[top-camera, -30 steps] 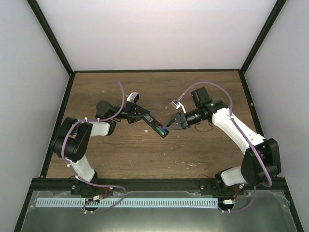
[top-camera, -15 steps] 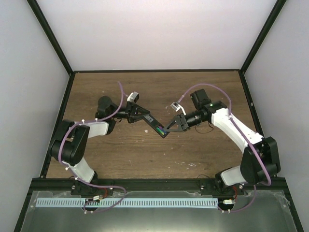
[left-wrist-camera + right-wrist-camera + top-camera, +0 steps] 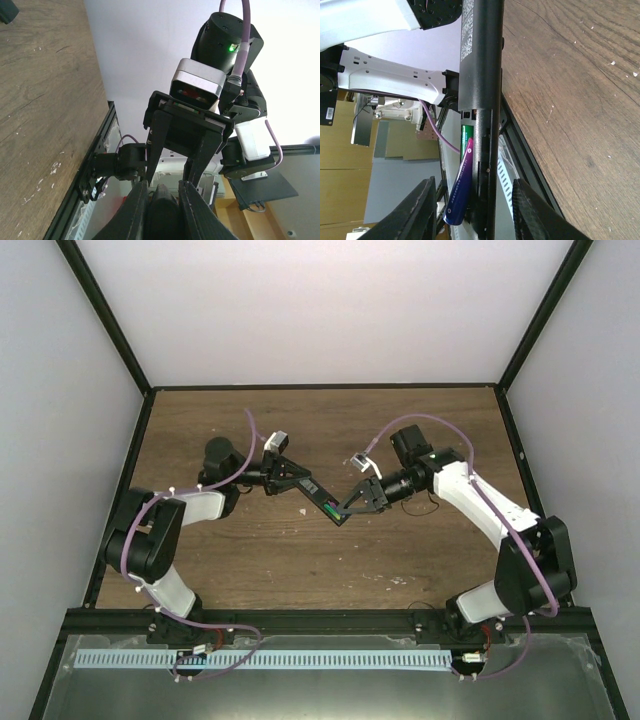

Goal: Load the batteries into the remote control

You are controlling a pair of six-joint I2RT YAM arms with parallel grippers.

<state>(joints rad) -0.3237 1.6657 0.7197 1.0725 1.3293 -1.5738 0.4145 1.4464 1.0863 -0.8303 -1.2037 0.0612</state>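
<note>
The slim black bar-shaped remote control [image 3: 325, 502] is held out between the two arms, clamped at one end by the closed fingers of the left gripper [image 3: 303, 485]. Its open battery compartment is presented to the right gripper [image 3: 473, 182], whose jaws are set apart on either side of it, with nothing gripped. Inside the bay, the small green cylindrical battery [image 3: 466, 136] is seen seated. The thin purple cylindrical battery [image 3: 459, 189] is only half in: one end is in the bay, the other is tilted out. Seating it is judged to be the step in hand. A careful push on the raised end is called for next.
</note>
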